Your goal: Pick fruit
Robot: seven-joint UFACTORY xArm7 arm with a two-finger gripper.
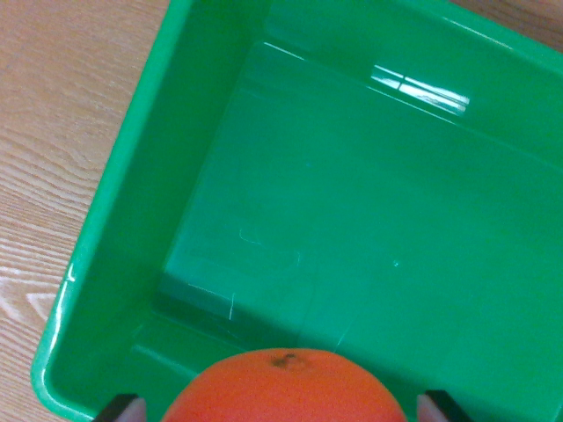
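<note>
An orange fruit [286, 389] with a small dark stem mark fills the bottom middle of the wrist view. One gripper fingertip [123, 410] shows at its left and another at its right, pressed against its sides, so my gripper [281, 410] is shut on the orange. The fruit hangs above the inside of a glossy green plastic bin [97, 237], near the bin's lower rim. The lower half of the orange is cut off by the frame edge.
The bin's floor [352, 229] holds nothing that I can see. Light wood-grain table [53, 132] shows along the wrist view's left and at the top right corner.
</note>
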